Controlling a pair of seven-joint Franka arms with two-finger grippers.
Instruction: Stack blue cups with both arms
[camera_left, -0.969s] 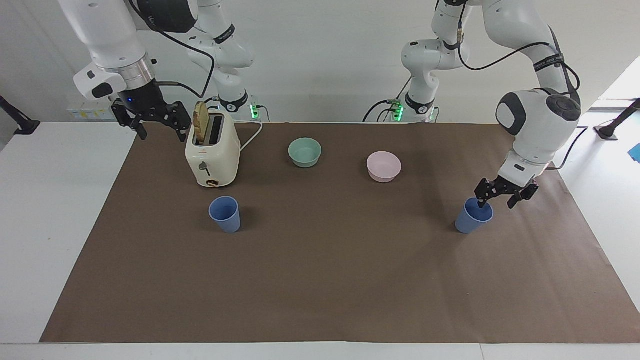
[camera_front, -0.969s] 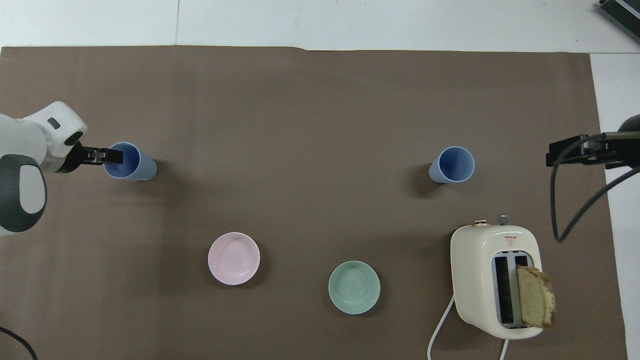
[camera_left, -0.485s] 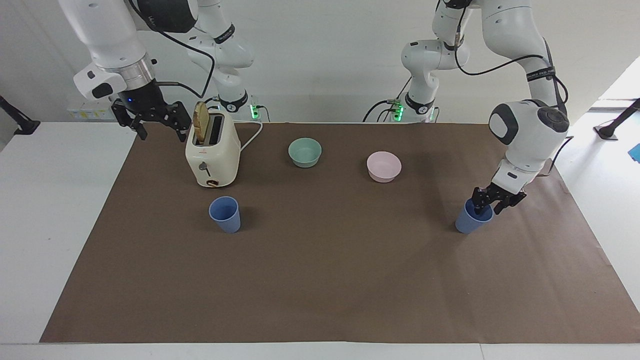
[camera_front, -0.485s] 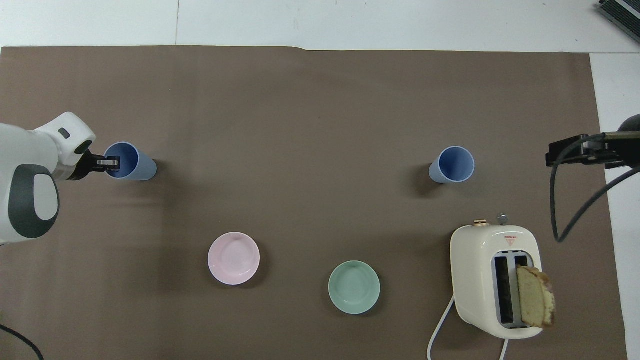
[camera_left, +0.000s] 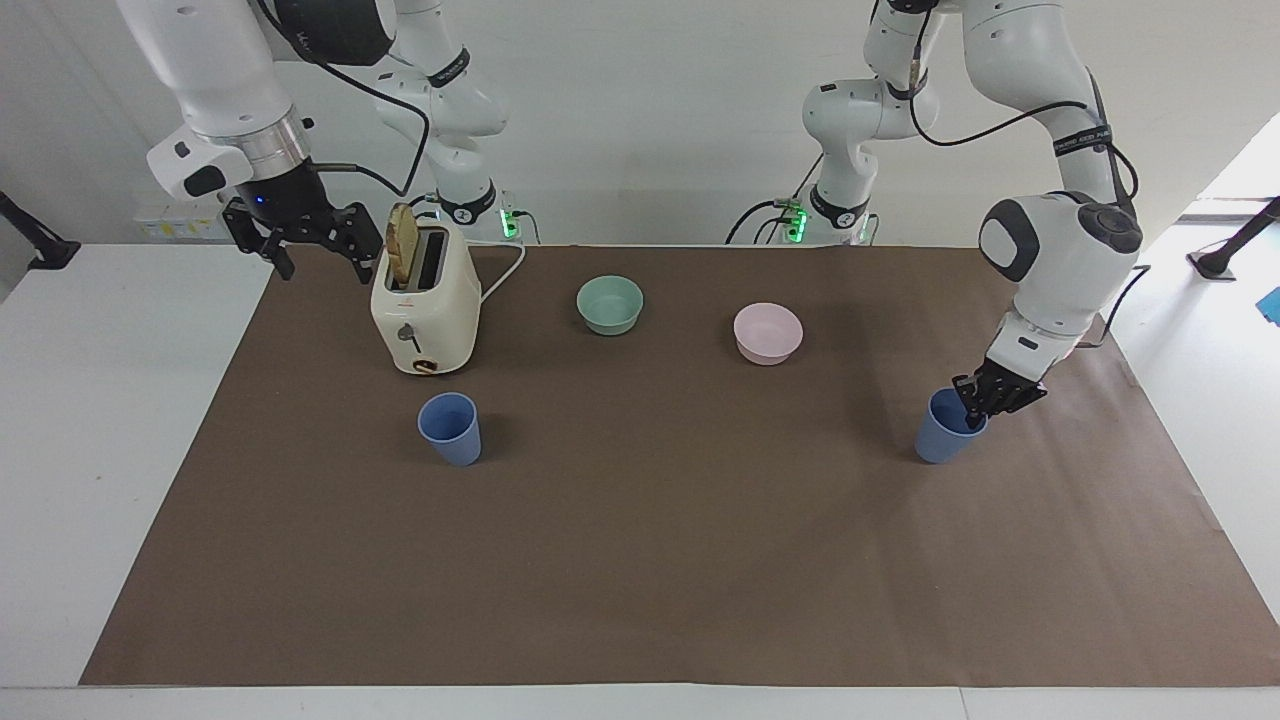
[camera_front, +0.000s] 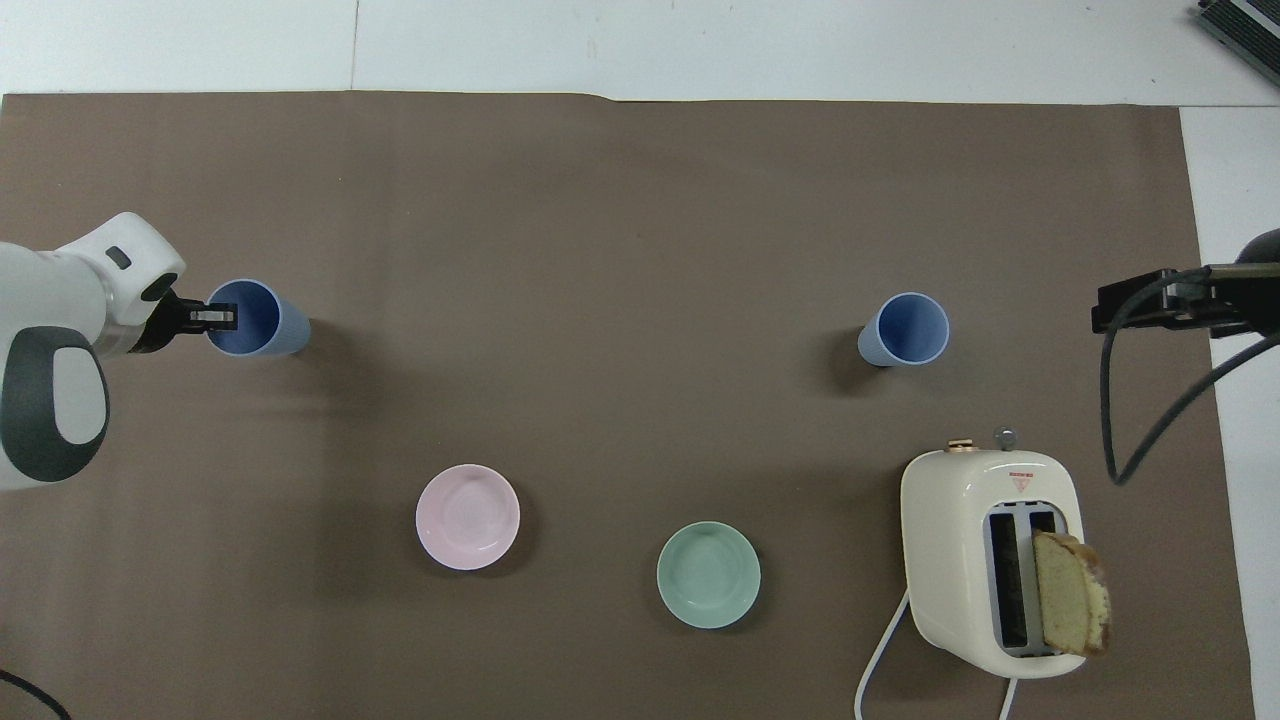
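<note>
Facing view: right gripper (camera_left: 312, 243), fingers spread and empty, over the mat edge beside a cream toaster (camera_left: 425, 310), whose red triangle label, unreadable, shows only overhead; one matte blue tapered cup (camera_left: 450, 428) stands free; left gripper (camera_left: 985, 405) pinches the other blue cup's (camera_left: 943, 437) rim.
</note>
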